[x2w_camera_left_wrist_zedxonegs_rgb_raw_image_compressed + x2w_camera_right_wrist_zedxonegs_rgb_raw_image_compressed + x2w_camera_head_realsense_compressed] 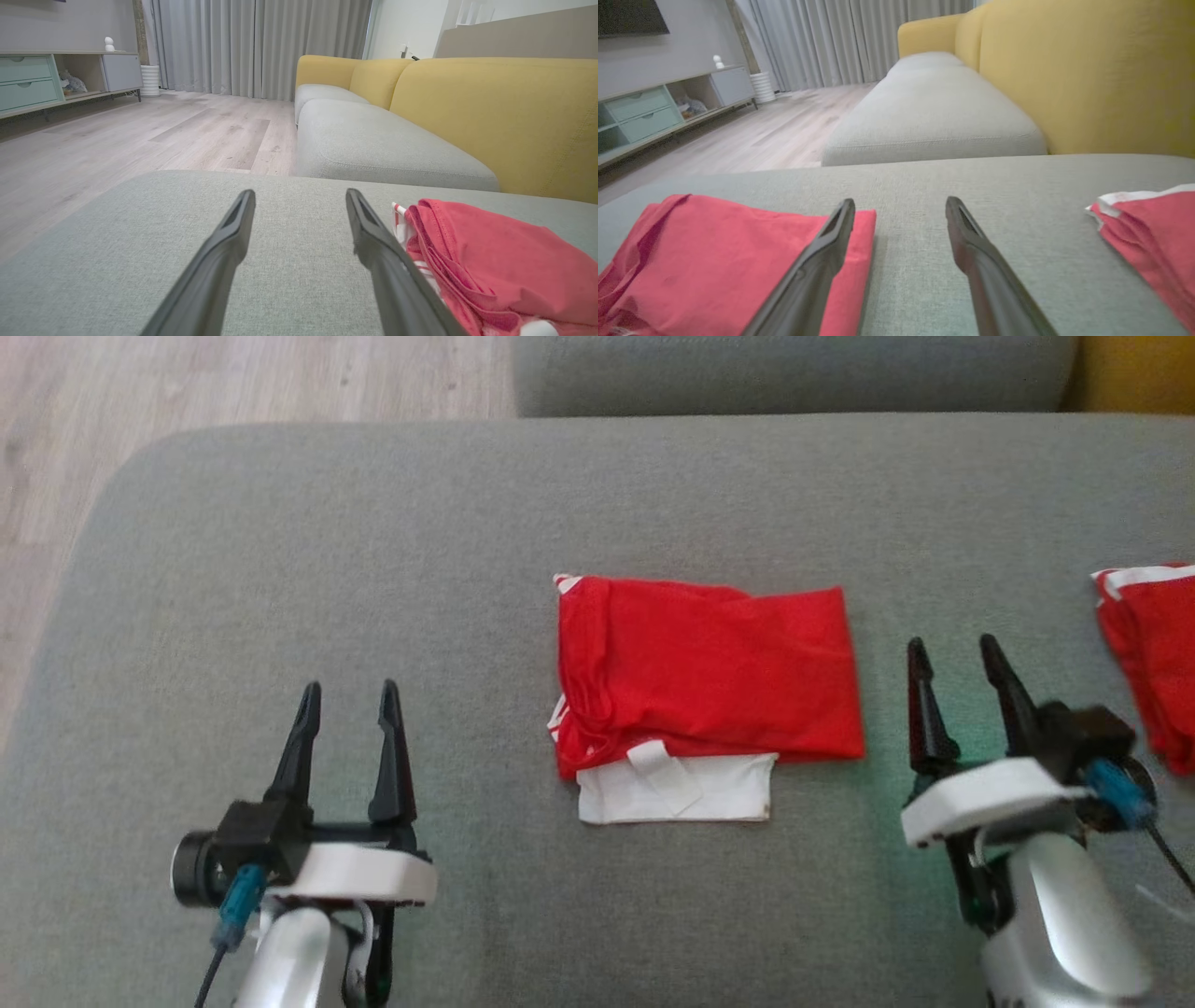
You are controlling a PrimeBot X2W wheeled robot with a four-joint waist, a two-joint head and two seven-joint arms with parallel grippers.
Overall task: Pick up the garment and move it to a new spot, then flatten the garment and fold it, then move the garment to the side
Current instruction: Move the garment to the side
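Note:
A red garment [709,677] with white trim lies folded into a rectangle on the middle of the grey cushion [467,541], a white panel showing at its near edge. It also appears as the red cloth [490,261] to the right of my left fingers and the red cloth [724,261] to the left of my right fingers. My left gripper [350,695] hovers open to the garment's left, with nothing between its fingers. My right gripper [952,649] stands open just off the garment's right edge, also holding nothing.
A second folded red and white garment [1153,653] lies at the right edge of the cushion, also in the right wrist view [1148,233]. Beyond are a grey sofa seat [373,140] with a yellow backrest [495,112], wooden floor [187,392] at left, and a low cabinet [56,74].

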